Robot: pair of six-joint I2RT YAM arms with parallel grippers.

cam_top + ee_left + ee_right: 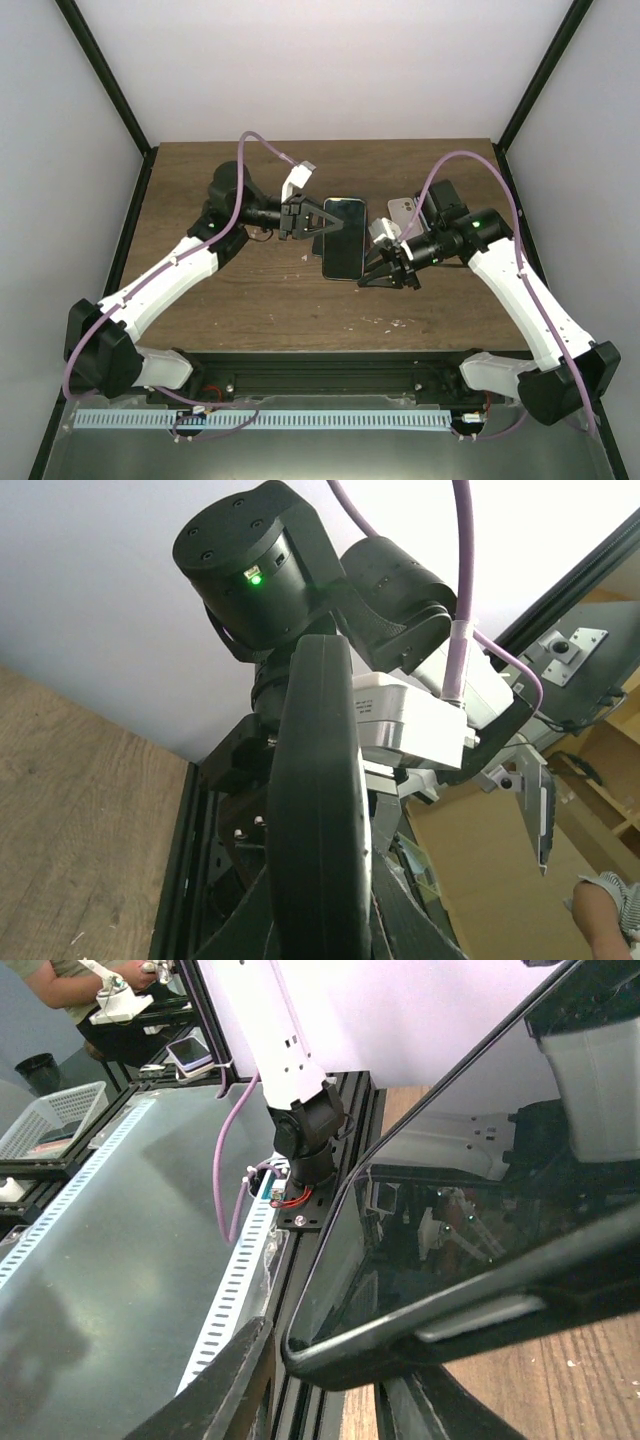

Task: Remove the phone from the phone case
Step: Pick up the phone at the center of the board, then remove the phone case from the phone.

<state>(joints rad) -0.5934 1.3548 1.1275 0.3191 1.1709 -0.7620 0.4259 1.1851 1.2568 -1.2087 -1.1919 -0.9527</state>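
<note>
The phone in its black case (343, 238) is held above the wooden table (250, 290), screen up. My left gripper (322, 226) is shut on the case's left long edge. In the left wrist view the case (320, 810) shows edge-on between my left gripper's (320, 925) fingers. My right gripper (387, 268) is at the phone's near right corner. In the right wrist view the dark screen (450, 1250) and the case rim (400, 1350) sit between my right gripper's (325, 1400) spread fingers; the left finger (220, 1385) stands apart from the corner.
A white phone-like object (404, 210) lies on the table behind the right wrist. Black frame posts (105, 90) and white walls close in the table. The perforated rail (270, 420) and arm bases run along the near edge.
</note>
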